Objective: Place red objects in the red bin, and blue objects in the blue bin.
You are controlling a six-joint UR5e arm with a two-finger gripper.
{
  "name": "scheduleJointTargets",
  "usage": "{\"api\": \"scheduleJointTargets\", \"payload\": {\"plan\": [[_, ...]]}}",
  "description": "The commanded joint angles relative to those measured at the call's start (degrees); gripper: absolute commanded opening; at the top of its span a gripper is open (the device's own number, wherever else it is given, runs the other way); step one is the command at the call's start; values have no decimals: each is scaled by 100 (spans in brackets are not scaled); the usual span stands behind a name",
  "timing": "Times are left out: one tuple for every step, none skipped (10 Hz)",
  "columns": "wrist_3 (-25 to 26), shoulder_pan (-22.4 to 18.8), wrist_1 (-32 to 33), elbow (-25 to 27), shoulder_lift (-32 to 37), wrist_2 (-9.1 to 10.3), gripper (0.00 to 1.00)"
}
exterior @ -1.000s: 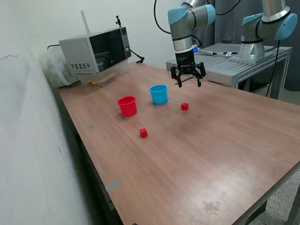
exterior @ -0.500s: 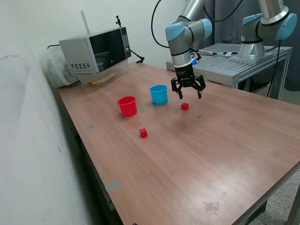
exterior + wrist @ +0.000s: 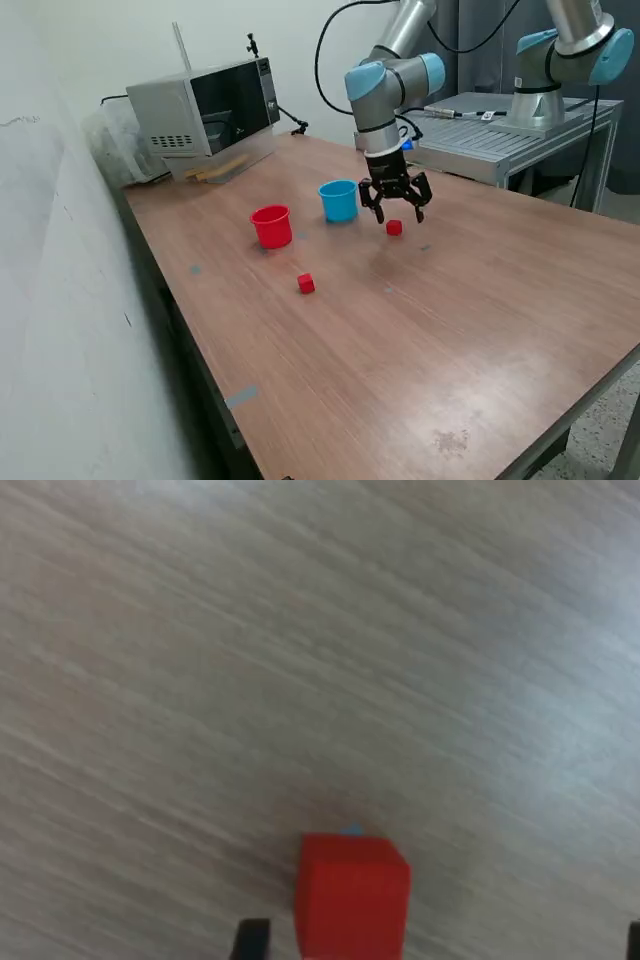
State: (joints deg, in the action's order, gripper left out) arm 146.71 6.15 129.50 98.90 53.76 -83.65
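Observation:
A small red cube (image 3: 394,228) lies on the wooden table (image 3: 420,330) right of the light blue cup (image 3: 339,200) in the exterior view. My gripper (image 3: 397,213) hangs open just above this cube, fingers spread to either side of it. The wrist view shows the same cube (image 3: 352,897) close below, with one dark fingertip (image 3: 251,940) beside it. A second red cube (image 3: 306,284) lies nearer the front, below the red cup (image 3: 271,226). The red cup stands to the exterior view's left of the blue cup. No dark blue cubes show in either view.
A microwave (image 3: 205,110) stands at the table's back left corner in the exterior view. A second robot arm (image 3: 560,60) stands on a metal bench (image 3: 500,130) behind the table at the right. A wall (image 3: 60,300) runs along the left side.
My gripper has come down and slightly toward the exterior view's left, from well above the table to just over the red cube by the blue cup. It stayed open. Cubes and cups have not moved.

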Motion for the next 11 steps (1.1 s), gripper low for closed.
{"api": "scheduleJointTargets", "payload": {"plan": [[-19,35,5,-47,-85,24,100],[-28,44,14,-47,-85,94,100],[-54,44,5,-38,-85,251,100],[-55,44,5,-29,-85,261,100],[-37,44,5,-12,-85,270,100],[-37,44,5,-3,-85,270,100],[-54,70,5,-3,-85,270,100],[-55,88,5,23,-85,270,100],[-63,114,5,50,-85,262,100],[-72,123,22,76,-85,253,100],[-98,115,136,102,-85,218,100]]}}
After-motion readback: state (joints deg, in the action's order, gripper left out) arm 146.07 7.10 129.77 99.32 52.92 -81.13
